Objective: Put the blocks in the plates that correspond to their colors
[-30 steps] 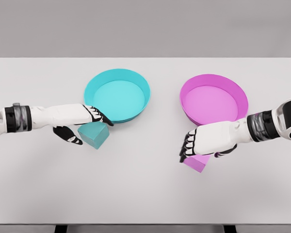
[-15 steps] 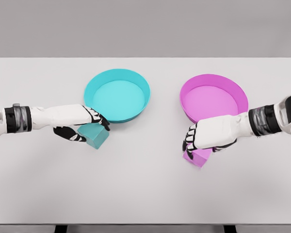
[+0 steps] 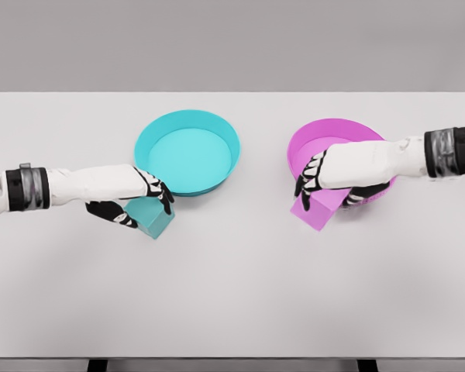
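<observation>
A teal block (image 3: 153,218) sits on the white table just in front of the teal plate (image 3: 187,150); my left hand (image 3: 139,203) is curled around it, fingers over its top and thumb at its left side. A magenta block (image 3: 319,207) is held by my right hand (image 3: 325,186), fingers wrapped over its top edge. That block hangs tilted at the near rim of the magenta plate (image 3: 318,142), appearing lifted off the table. Both plates hold nothing.
The white table (image 3: 232,294) spreads wide in front of both hands. The two plates stand side by side at mid-table, a gap of bare table between them.
My right hand closed on the magenta block and carried it up and back toward the magenta plate. My left hand's fingers curled tighter around the teal block, which stayed in place.
</observation>
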